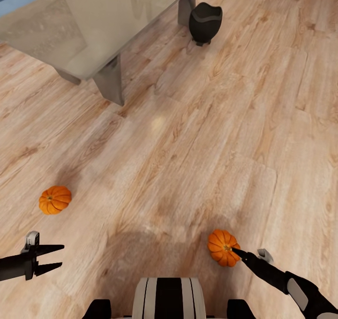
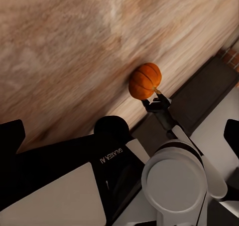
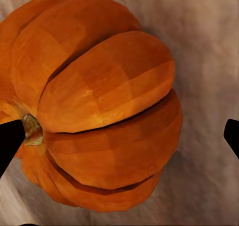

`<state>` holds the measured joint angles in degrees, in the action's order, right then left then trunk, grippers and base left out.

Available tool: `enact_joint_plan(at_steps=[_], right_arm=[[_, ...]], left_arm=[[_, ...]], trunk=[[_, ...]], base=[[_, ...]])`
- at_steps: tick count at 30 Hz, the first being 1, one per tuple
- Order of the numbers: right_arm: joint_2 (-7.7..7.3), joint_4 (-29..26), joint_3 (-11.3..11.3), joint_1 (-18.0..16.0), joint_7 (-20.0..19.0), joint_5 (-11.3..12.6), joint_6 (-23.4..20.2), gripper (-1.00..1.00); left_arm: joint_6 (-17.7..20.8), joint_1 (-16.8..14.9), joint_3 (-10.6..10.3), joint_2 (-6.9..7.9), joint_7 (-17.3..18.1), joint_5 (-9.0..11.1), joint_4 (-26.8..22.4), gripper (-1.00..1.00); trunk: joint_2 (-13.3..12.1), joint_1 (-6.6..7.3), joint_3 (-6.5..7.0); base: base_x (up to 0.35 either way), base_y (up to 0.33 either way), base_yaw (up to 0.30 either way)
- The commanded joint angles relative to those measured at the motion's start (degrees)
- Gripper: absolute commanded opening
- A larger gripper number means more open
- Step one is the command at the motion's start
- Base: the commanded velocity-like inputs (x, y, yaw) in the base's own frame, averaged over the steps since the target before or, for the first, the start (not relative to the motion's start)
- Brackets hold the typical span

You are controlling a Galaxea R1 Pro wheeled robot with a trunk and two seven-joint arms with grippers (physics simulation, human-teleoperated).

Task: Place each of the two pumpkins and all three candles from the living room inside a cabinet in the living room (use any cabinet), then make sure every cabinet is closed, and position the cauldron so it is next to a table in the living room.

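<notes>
Pumpkin (image 3: pixel 99 106) bright orange, deeply ribbed, tan stem nub.

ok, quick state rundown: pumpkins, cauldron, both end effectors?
Right pumpkin: on the floor, right end effector at it, not lifted.
Left pumpkin: on the floor, untouched.
Cauldron: upright on the floor beside the table leg.
Left end effector: open, empty.
Right end effector: open around the right pumpkin.

Bright, even light; a soft glare patch on the plank floor (image 1: pixel 158 122), faint shadows beside each pumpkin (image 1: pixel 55 200), the left wrist view's floor smeared and blurry
</notes>
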<state>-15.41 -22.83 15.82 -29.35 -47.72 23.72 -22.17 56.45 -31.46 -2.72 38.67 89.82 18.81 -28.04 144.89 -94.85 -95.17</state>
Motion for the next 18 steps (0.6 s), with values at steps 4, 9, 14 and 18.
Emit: enact_joint_plan(at_steps=[4,9,14,18], right_arm=[[0.03,0.0,0.0,0.0,0.0,0.0,-0.1,1.0],[0.03,0.0,0.0,0.0,0.0,0.0,-0.1,1.0],[0.09,0.0,0.0,0.0,0.0,0.0,-0.1,1.0],[0.11,0.0,0.0,0.0,0.0,0.0,0.0,1.0]], left_arm=[[0.0,0.0,0.0,0.0,0.0,0.0,0.0,1.0],[0.1,0.0,0.0,0.0,0.0,0.0,0.0,1.0],[0.1,0.0,0.0,-0.03,0.0,0.0,0.0,1.0],[0.1,0.0,-0.1,-0.07,0.0,0.0,0.0,1.0]], trunk=[[0.0,0.0,0.0],[0.0,0.0,0.0],[0.0,0.0,0.0],[0.0,0.0,0.0]], base=[[0.086,0.053,0.0],[0.015,0.008,0.0],[0.043,0.019,0.0],[0.007,0.003,0.0]])
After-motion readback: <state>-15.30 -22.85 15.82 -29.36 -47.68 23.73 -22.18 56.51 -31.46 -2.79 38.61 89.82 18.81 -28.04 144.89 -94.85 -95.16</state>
